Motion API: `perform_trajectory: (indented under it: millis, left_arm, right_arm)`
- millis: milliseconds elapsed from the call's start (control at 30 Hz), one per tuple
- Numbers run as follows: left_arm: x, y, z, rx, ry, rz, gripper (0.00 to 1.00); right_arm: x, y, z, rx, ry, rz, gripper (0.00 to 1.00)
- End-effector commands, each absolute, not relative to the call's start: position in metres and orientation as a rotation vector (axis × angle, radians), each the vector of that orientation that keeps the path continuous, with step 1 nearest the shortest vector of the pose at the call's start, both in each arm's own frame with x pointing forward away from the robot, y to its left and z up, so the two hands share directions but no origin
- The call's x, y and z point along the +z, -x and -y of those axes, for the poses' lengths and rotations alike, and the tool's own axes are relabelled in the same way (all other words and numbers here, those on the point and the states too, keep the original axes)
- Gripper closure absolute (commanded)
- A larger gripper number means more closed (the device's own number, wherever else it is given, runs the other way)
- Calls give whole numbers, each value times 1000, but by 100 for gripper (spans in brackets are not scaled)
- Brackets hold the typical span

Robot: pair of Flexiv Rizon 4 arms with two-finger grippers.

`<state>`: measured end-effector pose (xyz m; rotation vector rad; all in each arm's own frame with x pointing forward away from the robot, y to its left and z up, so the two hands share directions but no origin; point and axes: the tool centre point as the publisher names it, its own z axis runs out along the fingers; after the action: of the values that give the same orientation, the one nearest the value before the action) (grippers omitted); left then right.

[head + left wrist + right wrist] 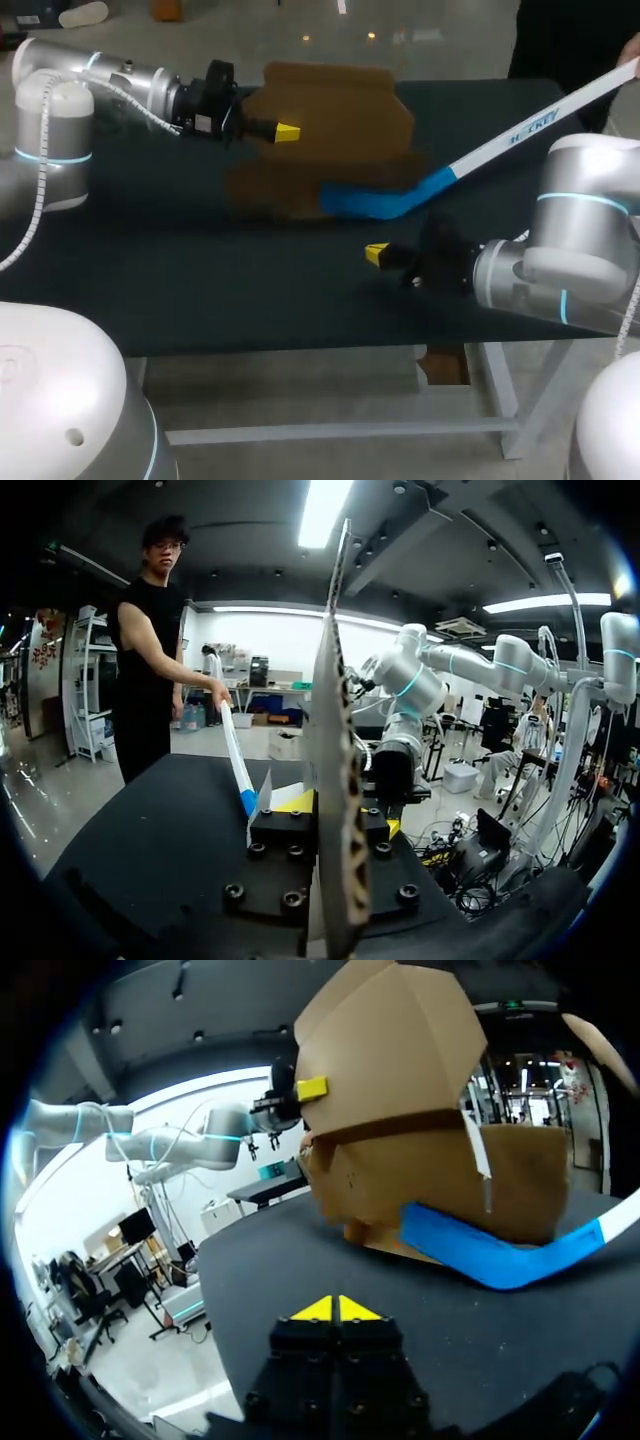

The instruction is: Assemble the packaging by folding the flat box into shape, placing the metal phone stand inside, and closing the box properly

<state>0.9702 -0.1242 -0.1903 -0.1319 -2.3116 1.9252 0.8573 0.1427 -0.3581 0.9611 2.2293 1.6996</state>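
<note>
My left gripper [286, 132] is clamped on a flap of the cardboard box [340, 125] at the far centre of the table [180, 290], the panel pinched edge-on between the fingers. My right gripper [377, 255] sits nearer and to the right of the box, apart from it, tips pressed together and empty. A person's blue-bladed hockey stick [400, 198] rests against the box's near side.
</note>
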Motion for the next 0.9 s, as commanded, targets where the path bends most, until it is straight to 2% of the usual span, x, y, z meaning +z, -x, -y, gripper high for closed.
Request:
perform_trajectory:
  millis: [33, 400, 900]
  left_arm:
    - [-191, -969, 122, 1923, 150, 2308, 100]
    - [-187, -968, 121, 1947, 167, 2310, 100]
    - [-180, -975, 119, 2029, 69, 2306, 100]
  right_arm:
    - [-366, -863, -158, 1688, -963, -2228, 100]
    - [-366, -866, -164, 1683, -948, -2234, 100]
    - [-359, -860, -144, 1631, -927, -2184, 100]
